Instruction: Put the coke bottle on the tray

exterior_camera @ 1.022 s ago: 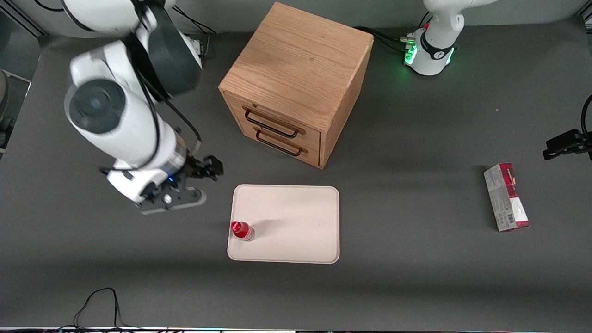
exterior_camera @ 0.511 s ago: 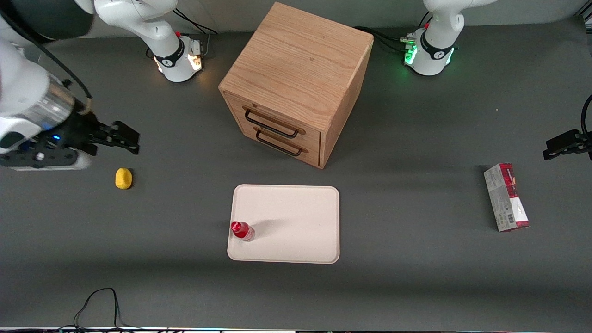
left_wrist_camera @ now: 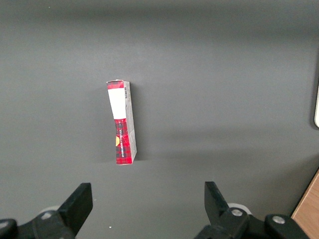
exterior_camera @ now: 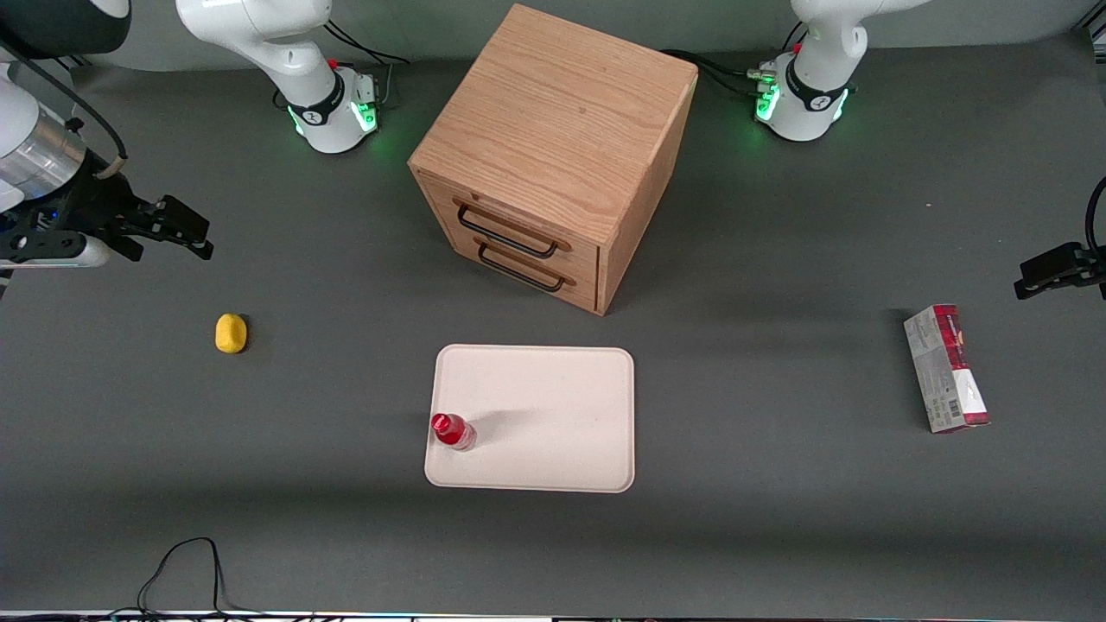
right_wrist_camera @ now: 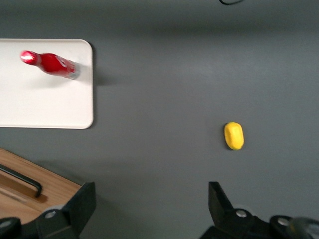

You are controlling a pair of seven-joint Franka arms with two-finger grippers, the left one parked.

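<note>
The small slim red-capped coke bottle stands upright on the large flat cream-white rectangular tray, just inside the tray's corner that is nearest the front camera and toward my working arm's end of the table. My black two-finger gripper hangs above the dark grey table, well apart from the tray toward my end, its fingers spread wide and holding nothing. A small yellow rounded object lies on the table between my gripper and the tray, nearer my gripper. The oak two-drawer cabinet stands farther from the front camera than the tray. A red-and-grey carton box lies toward the parked arm's end, well apart from the tray.
</note>
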